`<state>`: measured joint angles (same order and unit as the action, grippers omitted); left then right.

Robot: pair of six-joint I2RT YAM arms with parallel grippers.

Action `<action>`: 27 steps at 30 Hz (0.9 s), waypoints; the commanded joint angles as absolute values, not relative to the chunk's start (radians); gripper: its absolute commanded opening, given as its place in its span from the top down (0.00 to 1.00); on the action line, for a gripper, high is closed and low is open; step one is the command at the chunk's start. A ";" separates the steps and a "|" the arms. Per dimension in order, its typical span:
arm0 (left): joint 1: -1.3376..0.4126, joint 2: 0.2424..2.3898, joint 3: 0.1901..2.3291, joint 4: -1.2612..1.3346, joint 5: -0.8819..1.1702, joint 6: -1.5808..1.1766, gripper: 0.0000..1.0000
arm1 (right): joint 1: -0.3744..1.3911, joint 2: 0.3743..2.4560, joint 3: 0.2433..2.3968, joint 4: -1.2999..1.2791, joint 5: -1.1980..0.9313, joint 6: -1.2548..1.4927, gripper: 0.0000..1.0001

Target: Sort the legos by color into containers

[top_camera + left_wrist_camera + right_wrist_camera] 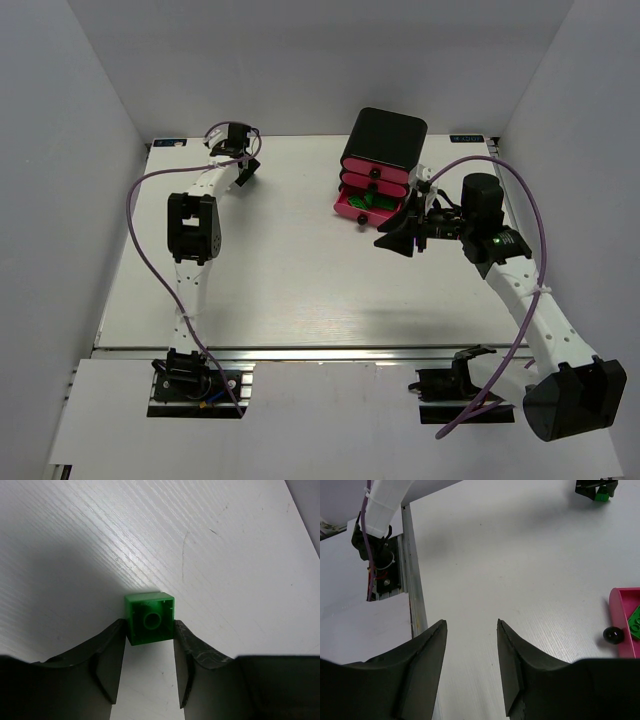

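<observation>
White table point(225, 540), green brick point(150, 618) (underside up) pinched in left end effector point(149, 626).

— Where is there open room on the counter point(300, 300)?
— The whole middle, and from 9 o'clock round to 6.
— What blocks the way?
— At 1 o'clock the black cabinet point(390, 135), its bottom drawer point(350, 210) standing out toward 7. The right pincer point(471, 630) gapes wide at the drawer's 4 o'clock. At 11, a green cube point(149, 612) fills the left pincer point(149, 623).
</observation>
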<state>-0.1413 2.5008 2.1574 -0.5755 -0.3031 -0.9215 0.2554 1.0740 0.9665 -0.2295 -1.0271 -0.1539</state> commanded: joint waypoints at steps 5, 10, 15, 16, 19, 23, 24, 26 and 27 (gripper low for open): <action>-0.135 2.510 2.125 -0.609 -0.301 -0.900 0.58 | 0.250 1.051 0.962 -0.192 -1.026 -0.160 0.50; -0.144 2.392 2.024 -0.516 -0.247 -0.796 0.80 | 0.252 1.058 0.953 -0.184 -1.008 -0.164 0.51; -0.166 2.150 1.740 -0.319 -0.025 -0.655 0.88 | 0.250 1.065 0.937 -0.164 -0.959 -0.163 0.54; -0.166 2.073 1.636 -0.266 0.047 -0.655 0.90 | 0.250 1.065 0.934 -0.161 -0.947 -0.164 0.54; -0.187 1.987 1.493 -0.207 0.250 -0.652 0.93 | 0.245 1.072 0.931 -0.152 -0.873 -0.164 0.63; -0.268 1.863 1.372 -0.135 0.412 -0.669 0.94 | 0.226 1.080 0.925 -0.134 -0.734 -0.137 0.91; -0.285 1.846 1.356 -0.102 0.428 -0.695 0.94 | 0.219 1.080 0.922 -0.127 -0.714 -0.132 0.93; -0.333 1.819 1.318 -0.068 0.466 -0.724 0.94 | 0.201 1.075 0.914 -0.111 -0.666 -0.118 0.98; -0.347 1.812 1.313 -0.045 0.474 -0.757 0.94 | 0.193 1.072 0.910 -0.101 -0.651 -0.114 0.99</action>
<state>-0.2966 1.8797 1.3411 -0.1558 0.3382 -0.7071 0.2157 1.0771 0.9264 -0.1650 -0.7532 -0.1379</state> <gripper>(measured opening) 0.486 0.025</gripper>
